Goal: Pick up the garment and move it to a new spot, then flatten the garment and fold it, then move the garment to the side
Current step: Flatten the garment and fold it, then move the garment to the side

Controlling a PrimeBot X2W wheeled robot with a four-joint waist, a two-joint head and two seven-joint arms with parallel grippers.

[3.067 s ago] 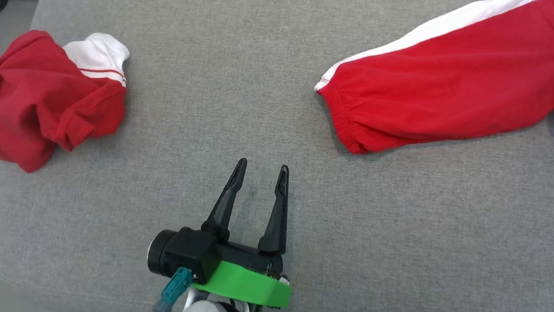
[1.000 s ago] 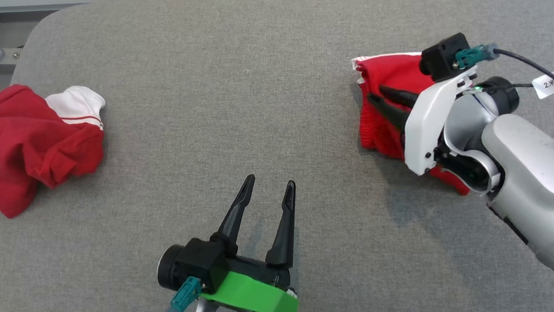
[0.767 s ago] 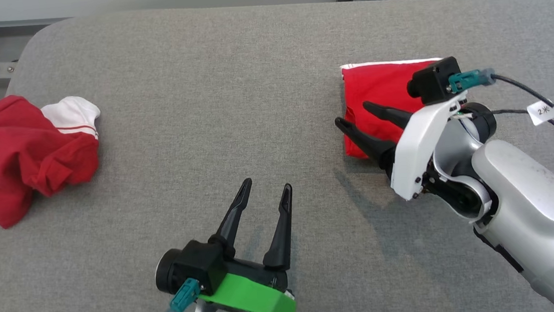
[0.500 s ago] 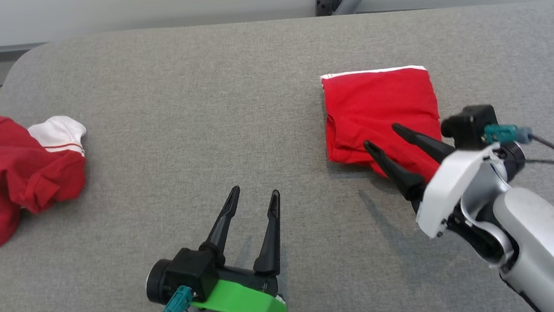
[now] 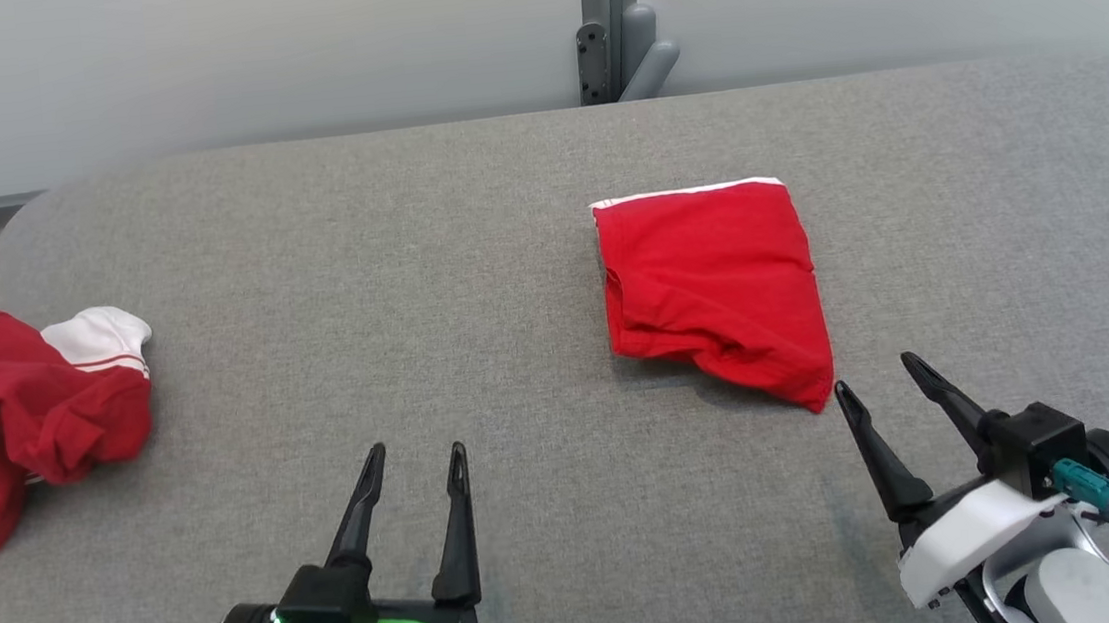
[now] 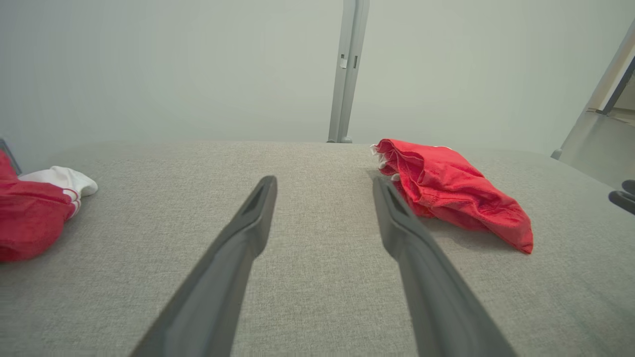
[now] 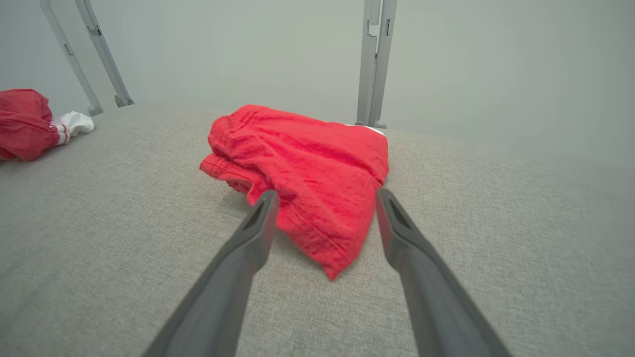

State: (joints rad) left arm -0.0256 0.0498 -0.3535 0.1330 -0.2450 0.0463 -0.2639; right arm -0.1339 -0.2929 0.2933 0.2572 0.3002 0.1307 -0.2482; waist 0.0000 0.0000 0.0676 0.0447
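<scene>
Grey padded surface (image 5: 363, 298): a wide bare stretch runs between the crumpled red-and-white garment (image 5: 22, 418) at the left edge and the folded red garment (image 5: 713, 288) right of centre, a clear lane for either arm. Left gripper (image 5: 416, 452), jaws apart, faces bare cloth. Right gripper (image 5: 874, 372), jaws apart, sits just beside the folded garment's near corner, not touching it. A grey post (image 5: 610, 26) stands behind the far edge.

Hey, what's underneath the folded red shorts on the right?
The folded red shorts lie on the grey padded table; a white stripe peeks from their far edge. Anything beneath or between the folds is covered.
</scene>
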